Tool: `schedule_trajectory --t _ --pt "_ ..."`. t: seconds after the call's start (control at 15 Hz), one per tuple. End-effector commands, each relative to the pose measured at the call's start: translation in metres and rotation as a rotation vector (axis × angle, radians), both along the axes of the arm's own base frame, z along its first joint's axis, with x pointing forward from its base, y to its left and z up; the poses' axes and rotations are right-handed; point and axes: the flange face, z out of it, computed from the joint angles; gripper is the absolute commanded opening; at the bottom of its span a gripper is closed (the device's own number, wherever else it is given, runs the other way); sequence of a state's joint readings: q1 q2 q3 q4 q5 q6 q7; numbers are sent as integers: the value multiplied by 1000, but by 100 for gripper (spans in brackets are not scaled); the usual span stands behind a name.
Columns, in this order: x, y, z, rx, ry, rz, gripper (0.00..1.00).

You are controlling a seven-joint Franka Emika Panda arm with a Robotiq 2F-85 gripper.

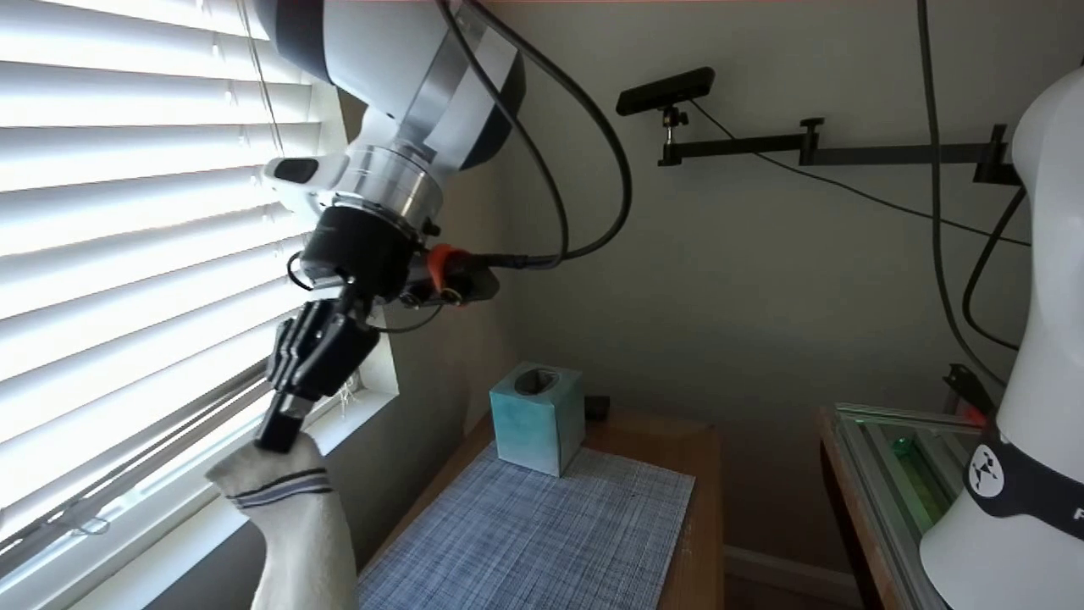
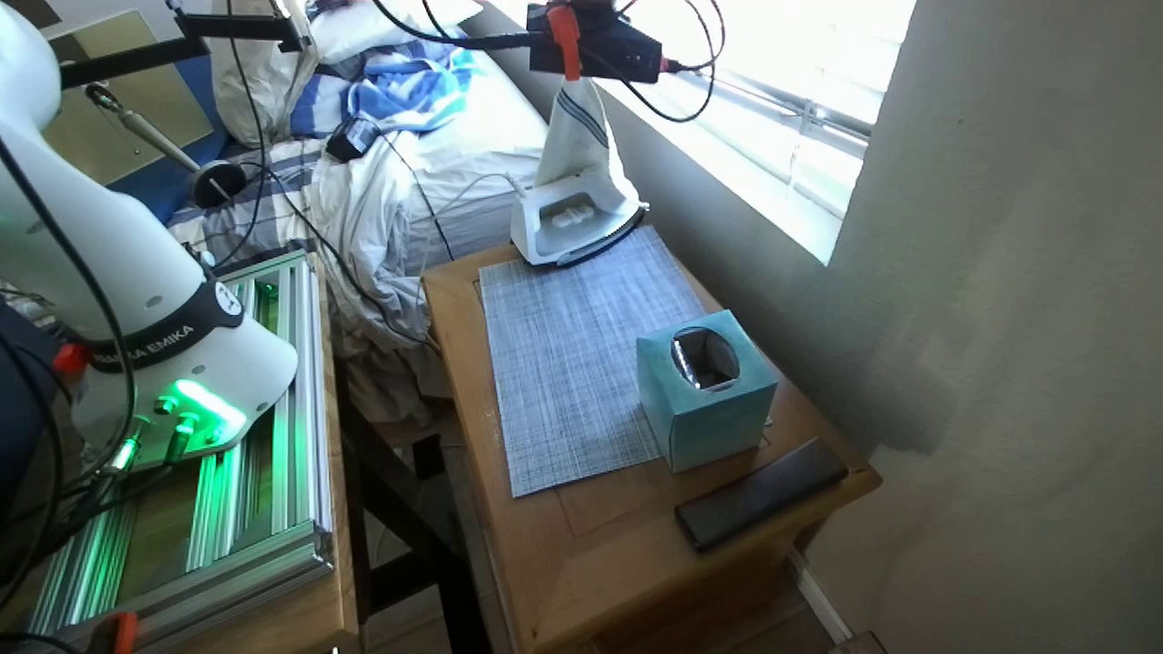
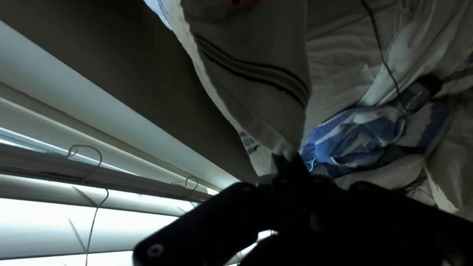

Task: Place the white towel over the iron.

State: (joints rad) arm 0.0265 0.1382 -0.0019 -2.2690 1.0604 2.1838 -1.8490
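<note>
One wht towel (image 1: 305, 534) w/ dk stripes hangs from the hand (image 1: 278, 432), which pinches it by its top end, in an exterior view; its lower part runs out of view. Blinds (image 1: 127, 212) crowd it on one side. On the tabletop (image 1: 699, 500): 1 bluish placemat (image 1: 550, 534), 1 teal tissue box (image 1: 532, 424) standing on it, 1 dk case (image 1: 597, 407) mostly hidden behind the box. Also 1 bracket-mtd camera (image 1: 665, 91) in front of the wall (image 1: 720, 296) & 1 robot base (image 1: 965, 551), w/ a gap btwn it & the tabletop.

Next, in an exterior view: 1 wht iron (image 2: 581, 238) rests at the far end of the placemat; the towel hangs just above or behind it, can't tell which, nor whether they touch. Wrist cam (image 2: 627, 59) blocks sight of the hand. Tissue box is at the opp. end, well apart from the iron, w/ the case near it, off the placemat. Past the tabletop: 1 bed (image 2: 495, 118) w/ 1 blue/wht striped cloth (image 2: 413, 86) & 1 blk device (image 2: 352, 139).

Wrist view, dim: 2 fingertips (image 3: 300, 168) pressed together on the towel's bunched end. Blinds lie at L of view, bed at R; striped cloth & blk device show there, just beside each other.
</note>
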Motion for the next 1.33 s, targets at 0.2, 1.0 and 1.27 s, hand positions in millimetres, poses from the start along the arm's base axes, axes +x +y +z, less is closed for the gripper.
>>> schedule_trajectory --t 0.2,1.0,1.27 --pt "-36 -36 -14 -125 32 75 1" --pt "-28 -65 -100 -414 131 -280 1" --pt "-29 -71 -124 -495 187 -356 1"
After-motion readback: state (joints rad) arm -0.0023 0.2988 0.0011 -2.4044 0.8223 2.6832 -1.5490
